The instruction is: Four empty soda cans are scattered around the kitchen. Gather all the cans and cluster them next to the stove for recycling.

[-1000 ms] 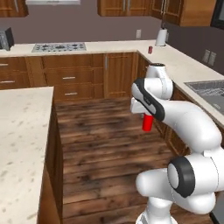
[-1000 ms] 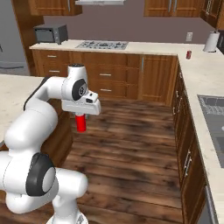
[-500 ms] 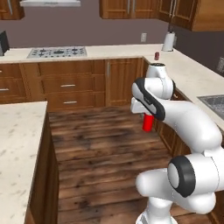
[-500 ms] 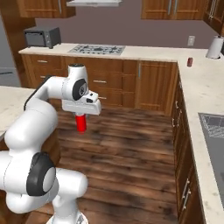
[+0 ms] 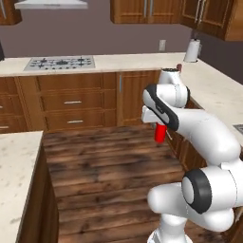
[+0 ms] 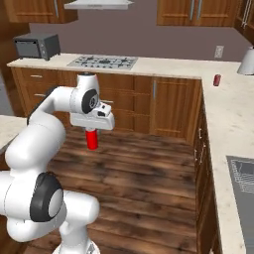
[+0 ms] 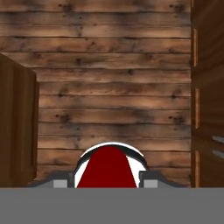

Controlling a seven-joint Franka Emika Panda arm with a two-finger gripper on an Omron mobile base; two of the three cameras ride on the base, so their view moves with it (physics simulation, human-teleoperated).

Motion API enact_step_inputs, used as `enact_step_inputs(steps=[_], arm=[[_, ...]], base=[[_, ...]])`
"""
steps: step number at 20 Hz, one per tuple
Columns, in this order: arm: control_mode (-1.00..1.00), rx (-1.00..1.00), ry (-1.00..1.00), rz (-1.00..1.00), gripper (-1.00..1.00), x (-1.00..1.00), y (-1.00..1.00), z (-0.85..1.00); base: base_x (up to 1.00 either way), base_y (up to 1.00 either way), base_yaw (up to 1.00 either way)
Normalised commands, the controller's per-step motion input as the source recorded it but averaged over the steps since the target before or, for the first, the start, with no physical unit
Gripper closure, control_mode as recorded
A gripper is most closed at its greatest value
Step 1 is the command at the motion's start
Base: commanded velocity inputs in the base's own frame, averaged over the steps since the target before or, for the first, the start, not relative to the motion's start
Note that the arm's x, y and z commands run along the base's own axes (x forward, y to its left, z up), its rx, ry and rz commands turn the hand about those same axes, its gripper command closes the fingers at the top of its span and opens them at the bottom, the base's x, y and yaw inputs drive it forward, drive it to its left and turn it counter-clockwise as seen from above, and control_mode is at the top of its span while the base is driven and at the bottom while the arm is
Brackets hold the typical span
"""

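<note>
Red soda can [image 5: 160, 133] hangs upright, long axis vertical, above the wooden floor [image 5: 109, 166], the gripper's [image 6: 92, 130] fingers clamped on its top.

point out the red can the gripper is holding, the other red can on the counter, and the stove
held can [image 6: 92, 139], right base view, on its red side below the gripper.
counter can [image 6: 217, 80], right base view, on its red body.
stove [image 6: 103, 62], right base view, on its burner grates.

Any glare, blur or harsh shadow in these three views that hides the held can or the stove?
Left base view: soft, even light, red can in the gripper reads clearly. Right base view: stove slightly coarse, no glare. Hand view: can sharp, floor planks lit unevenly.
</note>
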Motion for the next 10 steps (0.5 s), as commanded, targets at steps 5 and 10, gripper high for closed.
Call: enact_step_inputs(steps=[5,10], arm=[[1.00,0.00,0.00,0.00,1.00,0.00,0.00,0.00],[1.00,0.00,0.00,0.00,1.00,0.00,0.00,0.00]], base=[[0.85,-0.42,0.03],[0.85,-0.36,0.03]])
